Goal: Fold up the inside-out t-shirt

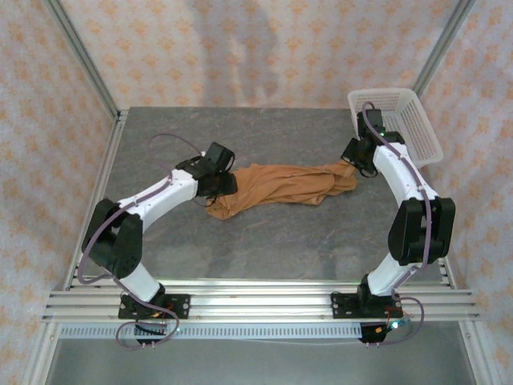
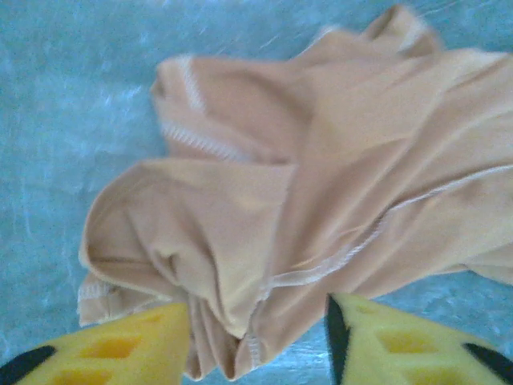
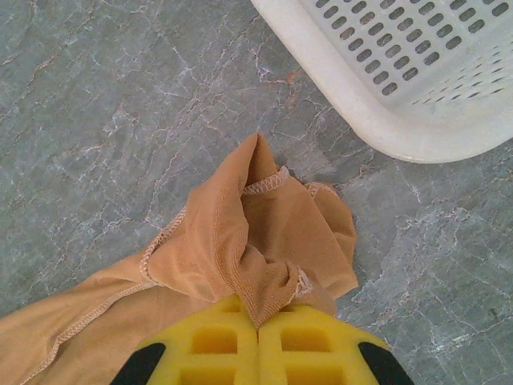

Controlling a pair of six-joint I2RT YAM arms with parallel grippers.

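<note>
Bare grey marbled tabletop [image 1: 272, 249] lies open on the near and far sides of the crumpled orange-brown cloth t-shirt [image 1: 280, 184], which stretches across the middle from one arm to the other. A white plastic mesh basket [image 1: 421, 132] blocks the far right corner, just beside the right tool [image 3: 258, 319].

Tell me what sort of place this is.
Probably a robot test booth, not a home: patterned walls on metal posts enclose a grey table, and a left arm and right arm are bolted to an aluminium rail.

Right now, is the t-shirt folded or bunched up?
Bunched, not folded: the t-shirt lies as a crumpled strip on the table, seams showing.
</note>
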